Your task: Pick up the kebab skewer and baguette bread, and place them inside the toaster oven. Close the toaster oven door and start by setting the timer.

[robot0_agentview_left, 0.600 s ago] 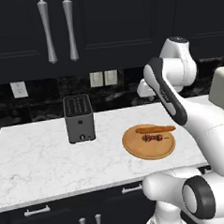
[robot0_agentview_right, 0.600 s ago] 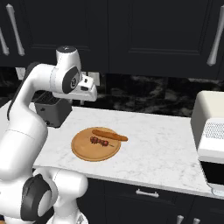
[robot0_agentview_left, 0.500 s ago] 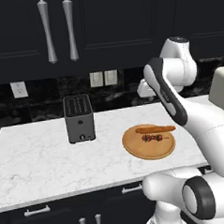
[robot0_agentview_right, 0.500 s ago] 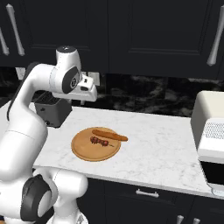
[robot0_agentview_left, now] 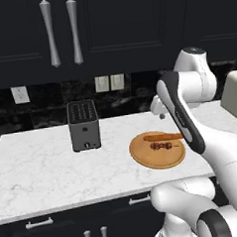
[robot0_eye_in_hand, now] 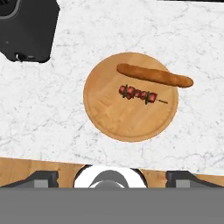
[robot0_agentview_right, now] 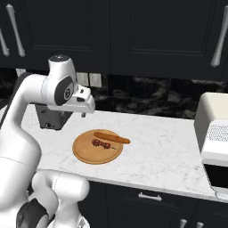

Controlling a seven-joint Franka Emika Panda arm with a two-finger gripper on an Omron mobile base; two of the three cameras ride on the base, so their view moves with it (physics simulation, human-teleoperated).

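In the hand view, the slot toaster filled the upper left corner, part of it cut off by the frame edge. Right of it, at centre, the round wooden board carried the kebab skewer, and the baguette lay just above the skewer, the two nearly parallel and very near each other. That closeness looked like the main risk: wide fingers coming down for the skewer could nudge the baguette or catch both, and the thin stick might roll or slip on the smooth board. The gripper hung high over the board with its jaws spread wide and nothing held; its dark tips were barely visible at the bottom of the hand view. In the right base view, the toaster oven sat at the far right edge, well apart from the board and cut off by the frame, so its door, handle and knobs could not be made out, nor whether the door was open. A long carry across the marble counter would give a loosely gripped skewer time to drop.
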